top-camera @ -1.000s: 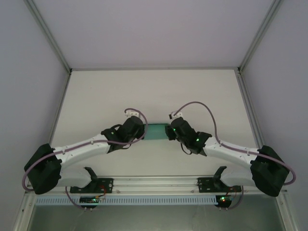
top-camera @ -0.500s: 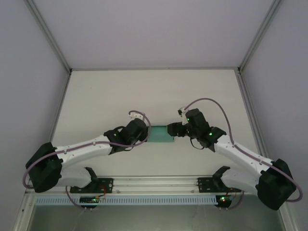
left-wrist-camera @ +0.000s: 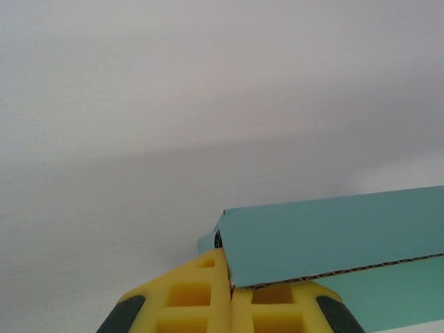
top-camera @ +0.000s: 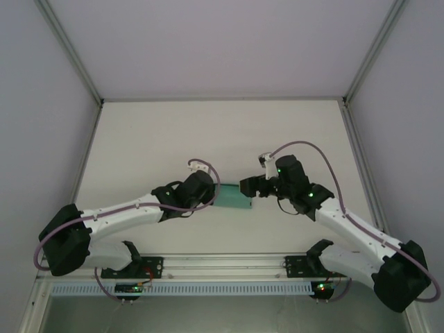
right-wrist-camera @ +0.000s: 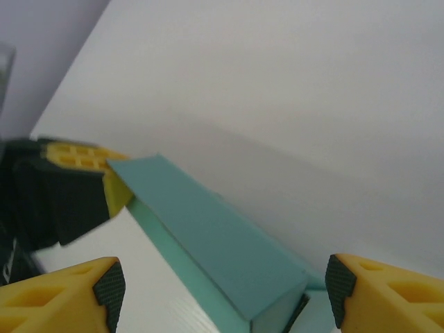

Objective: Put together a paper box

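Left gripper [top-camera: 214,193] is clamped shut on one end of the paper box [top-camera: 234,197], which extends toward 3 o'clock. Right gripper [top-camera: 250,187] stands wide open at the box's far end, gripping nothing. The right wrist view shows its fingers [right-wrist-camera: 69,295] apart from the box; the left wrist view shows the pinched card edge.

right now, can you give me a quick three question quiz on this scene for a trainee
1. True or false: the left gripper is shut on an edge of the box.
2. Pick one. The right gripper is: A) shut on the box; B) open, with one finger to either side of the box's end; C) shut on nothing.
3. Short answer: what colour are the right gripper's fingers?

Key: 1 true; 2 B; 3 yellow, with dark tips.
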